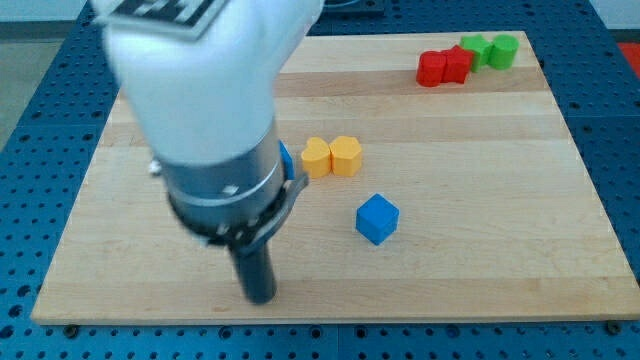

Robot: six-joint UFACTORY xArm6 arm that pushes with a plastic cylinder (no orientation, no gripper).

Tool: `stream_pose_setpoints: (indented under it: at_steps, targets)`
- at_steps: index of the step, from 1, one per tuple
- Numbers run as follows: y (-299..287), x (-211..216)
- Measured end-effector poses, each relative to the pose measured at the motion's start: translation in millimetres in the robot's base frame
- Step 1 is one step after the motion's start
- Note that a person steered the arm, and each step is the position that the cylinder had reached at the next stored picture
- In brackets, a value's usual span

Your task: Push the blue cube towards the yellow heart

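Observation:
The blue cube [377, 218] lies on the wooden board [480, 150], a little right of its middle. The yellow heart [316, 157] lies up and to the left of the cube, touching a yellow hexagonal block [346, 155] on its right. My tip [260, 296] rests near the board's bottom edge, well to the left of and below the blue cube, and apart from it. The arm's body hides the board's upper left part. A second blue block [286, 160] peeks out from behind the arm, just left of the heart.
At the view's top right, two red blocks [443, 67] and two green blocks [490, 50] sit in a tight row near the board's far edge. A blue perforated table surrounds the board.

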State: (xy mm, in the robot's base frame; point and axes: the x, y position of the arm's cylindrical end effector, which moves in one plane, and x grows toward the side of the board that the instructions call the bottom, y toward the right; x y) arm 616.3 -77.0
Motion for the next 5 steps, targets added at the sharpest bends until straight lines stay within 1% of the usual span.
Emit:
stream_pose_setpoints:
  at_steps: [1, 2, 3, 4, 5]
  targets:
    - [70, 1]
    - [105, -14]
    - [101, -36]
    - [97, -69]
    - [121, -66]
